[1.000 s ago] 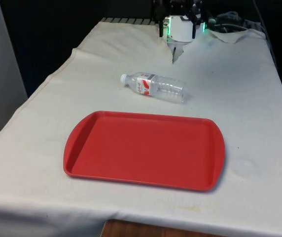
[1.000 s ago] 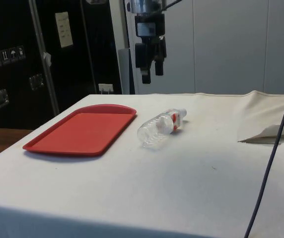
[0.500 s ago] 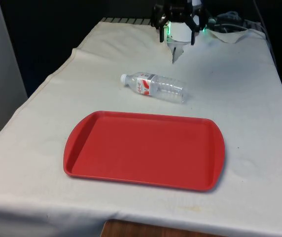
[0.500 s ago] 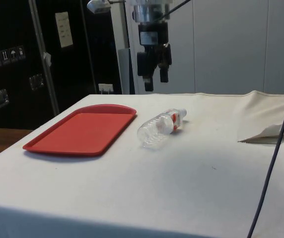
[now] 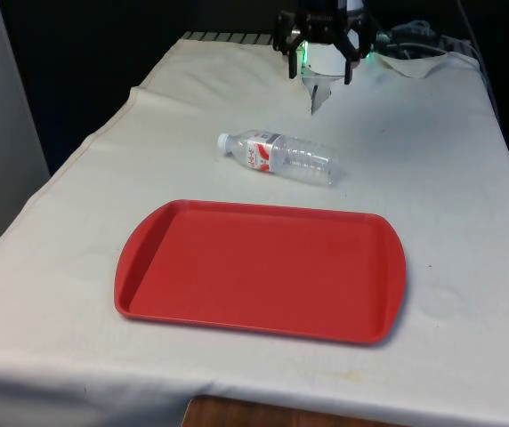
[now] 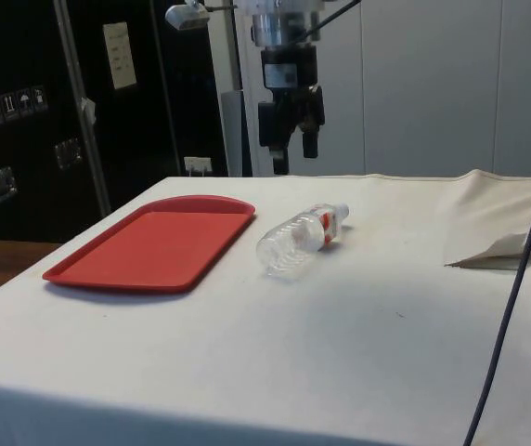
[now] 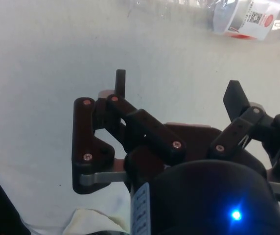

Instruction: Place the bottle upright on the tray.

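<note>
While the bottle [image 5: 278, 157] lies on its side on the bench [image 5: 450, 178], just beyond the red tray [image 5: 259, 269], the end effector [image 6: 290, 154] hangs above and behind it, fingers spread and empty. The approach appears to be in hand; the next move likely calls for lowering onto the bottle's body and gripping it.

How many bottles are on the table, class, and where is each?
1. The clear bottle lies on its side on the white cloth, beyond the red tray's far edge and apart from it. The open gripper hangs above, empty.
</note>
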